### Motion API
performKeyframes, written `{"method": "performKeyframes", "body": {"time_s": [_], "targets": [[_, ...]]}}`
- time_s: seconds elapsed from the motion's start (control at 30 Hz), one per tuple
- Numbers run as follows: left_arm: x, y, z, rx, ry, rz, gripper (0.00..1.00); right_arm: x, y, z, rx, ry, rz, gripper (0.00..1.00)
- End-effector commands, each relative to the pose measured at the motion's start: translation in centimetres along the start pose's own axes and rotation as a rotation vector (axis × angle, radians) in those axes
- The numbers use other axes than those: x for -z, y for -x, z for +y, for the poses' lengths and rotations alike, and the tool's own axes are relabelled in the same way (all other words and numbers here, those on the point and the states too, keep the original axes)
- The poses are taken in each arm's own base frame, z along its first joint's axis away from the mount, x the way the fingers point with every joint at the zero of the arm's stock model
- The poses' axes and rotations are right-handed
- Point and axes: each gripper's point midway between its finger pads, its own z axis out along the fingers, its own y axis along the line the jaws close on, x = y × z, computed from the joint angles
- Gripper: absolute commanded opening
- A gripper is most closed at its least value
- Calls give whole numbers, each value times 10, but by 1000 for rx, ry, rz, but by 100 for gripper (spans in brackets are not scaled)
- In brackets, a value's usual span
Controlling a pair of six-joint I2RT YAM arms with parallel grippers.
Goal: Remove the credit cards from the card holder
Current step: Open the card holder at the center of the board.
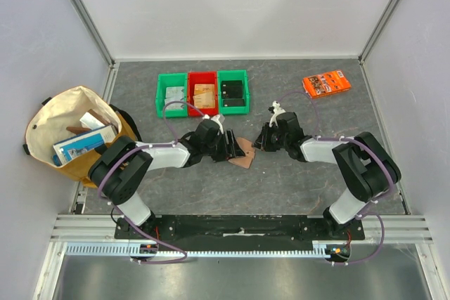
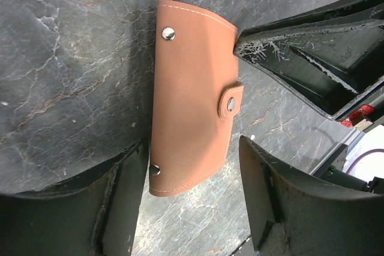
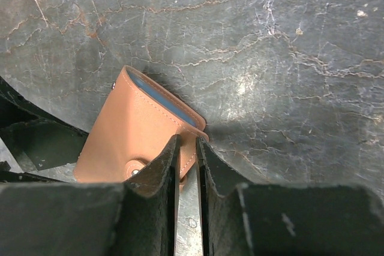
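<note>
The card holder [image 1: 243, 152] is a reddish-brown leather wallet lying on the dark table between my two grippers, folded, its tab snapped. In the left wrist view it [image 2: 193, 97] lies lengthwise, its near end between my left gripper's [image 2: 193, 199] wide-open fingers, close to the left finger [image 2: 120, 208]. My right gripper [image 3: 187, 142] is closed to a narrow slit on the wallet's [image 3: 132, 136] side edge. A blue strip [image 3: 165, 104] shows in the wallet's open end. No credit cards show outside it here.
Three small bins stand at the back: green [image 1: 172, 93] with a greyish flat piece, red [image 1: 204, 93] with a tan one, green [image 1: 233, 91] with a black one. An orange packet [image 1: 327, 83] lies back right. A cloth bag [image 1: 74, 135] sits left.
</note>
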Motion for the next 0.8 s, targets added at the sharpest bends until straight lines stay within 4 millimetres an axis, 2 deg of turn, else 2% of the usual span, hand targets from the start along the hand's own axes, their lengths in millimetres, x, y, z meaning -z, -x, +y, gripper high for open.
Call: {"method": "performKeyframes", "body": {"time_s": [0.0,0.1,0.13,0.23,0.3,0.43,0.53,0.63,0.77], "targets": [[-3,-10,8,36,6,26,66,-3,-30,-11,-22,-16,87,21],[-2,-9,6,43,-2,18,54,-4,-30,-12,-16,-14,90,21],[-1,-9,6,48,-4,13,47,-4,-31,-11,-15,-9,91,21],[3,-8,7,58,-6,-4,20,-3,-29,-7,-2,4,88,22],[8,-8,7,66,-5,-23,2,1,-24,-1,12,26,77,28],[19,-7,15,105,30,-81,2,14,-9,14,99,14,31,46],[29,-9,23,140,77,-140,2,22,-1,30,192,-37,-7,56],[36,-11,29,170,112,-192,2,28,2,50,250,-39,-55,60],[40,-14,31,191,135,-223,2,26,-6,71,320,-56,-69,63]]}}
